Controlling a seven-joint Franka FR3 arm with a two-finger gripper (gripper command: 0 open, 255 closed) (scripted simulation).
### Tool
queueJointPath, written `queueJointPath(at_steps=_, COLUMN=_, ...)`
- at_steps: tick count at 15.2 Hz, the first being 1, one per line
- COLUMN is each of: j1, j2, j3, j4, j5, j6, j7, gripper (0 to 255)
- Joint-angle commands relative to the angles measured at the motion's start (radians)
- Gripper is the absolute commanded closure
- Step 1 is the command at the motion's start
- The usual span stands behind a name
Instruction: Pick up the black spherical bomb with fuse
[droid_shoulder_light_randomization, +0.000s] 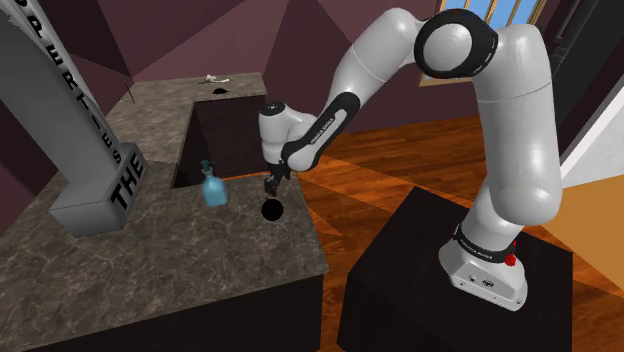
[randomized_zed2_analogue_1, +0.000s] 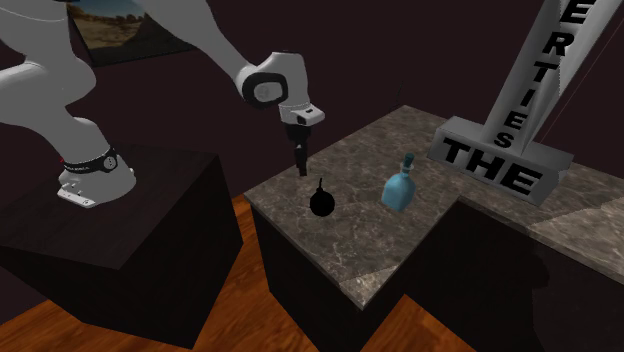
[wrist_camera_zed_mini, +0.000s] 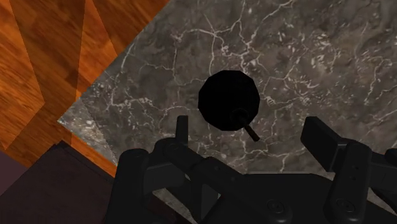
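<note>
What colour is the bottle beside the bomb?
The bottle is light blue, seen best in the second exterior view.

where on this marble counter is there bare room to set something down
The widest bare patch of the marble counter lies in the shoulder view's foreground, between the bomb, the lettered grey block and the counter's near edge. It is crowded where the blue bottle, bomb and open claw cluster.

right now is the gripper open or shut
Open. In the wrist view the gripper has its fingers apart above the black bomb, which sits untouched on the counter.
</note>
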Motion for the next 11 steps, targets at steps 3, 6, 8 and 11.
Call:
queueJointPath(at_steps=3, j1=0.048, j2=0.166, j3=-0.037, j4=0.153, j5=-0.05, j6=0.003, j7=0.029, gripper=0)
queueJointPath(at_steps=6, j1=0.066, j2=0.237, j3=-0.052, j4=0.218, j5=-0.063, j6=0.006, j7=0.036, gripper=0)
queueJointPath(at_steps=8, j1=0.07, j2=0.259, j3=-0.058, j4=0.226, j5=-0.069, j6=0.02, j7=0.043, gripper=0)
queueJointPath(at_steps=11, j1=0.077, j2=0.294, j3=-0.068, j4=0.241, j5=-0.078, j6=0.04, j7=0.053, gripper=0)
